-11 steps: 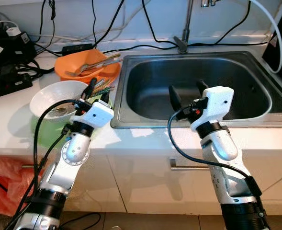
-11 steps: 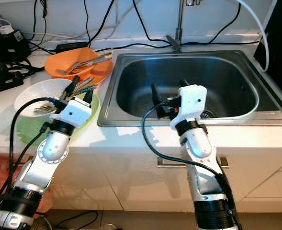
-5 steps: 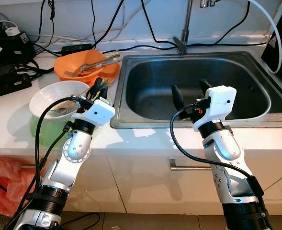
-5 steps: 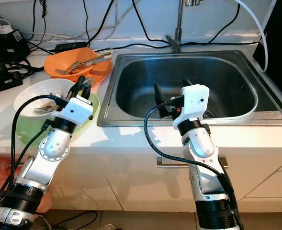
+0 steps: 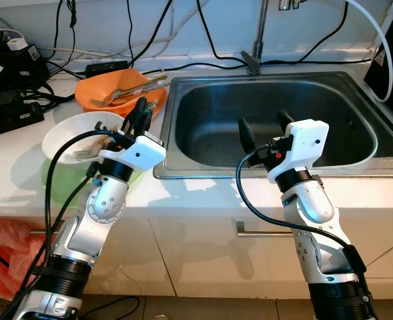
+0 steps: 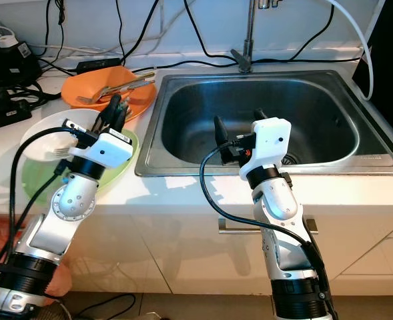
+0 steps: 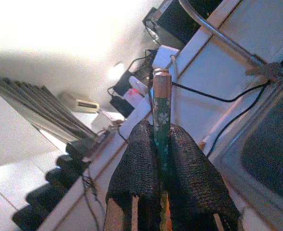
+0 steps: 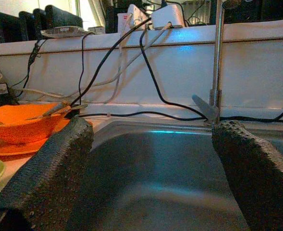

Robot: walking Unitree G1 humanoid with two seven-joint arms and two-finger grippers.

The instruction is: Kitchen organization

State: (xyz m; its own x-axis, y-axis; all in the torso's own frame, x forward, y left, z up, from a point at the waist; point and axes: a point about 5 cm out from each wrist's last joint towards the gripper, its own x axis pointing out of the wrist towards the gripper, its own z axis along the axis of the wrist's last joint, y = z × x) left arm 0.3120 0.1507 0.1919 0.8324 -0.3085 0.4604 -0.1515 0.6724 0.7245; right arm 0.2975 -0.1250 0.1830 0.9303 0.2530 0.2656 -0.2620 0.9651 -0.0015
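Left gripper point(image 5: 139, 111) with chopsticks point(image 7: 161, 111), now higher, nearer sink point(image 5: 363, 155).

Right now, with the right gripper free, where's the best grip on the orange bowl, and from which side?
Grip the orange bowl by its thin rim on the far-left side, coming from above with one finger inside and one outside. It sits upright on the counter left of the sink, and utensils lie across its middle, so the far-left rim looks the most open. The right gripper hovers open over the sink.

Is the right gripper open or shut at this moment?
Open. The right gripper hangs over the sink, and in the right wrist view its two black fingers stand wide apart with nothing between them.
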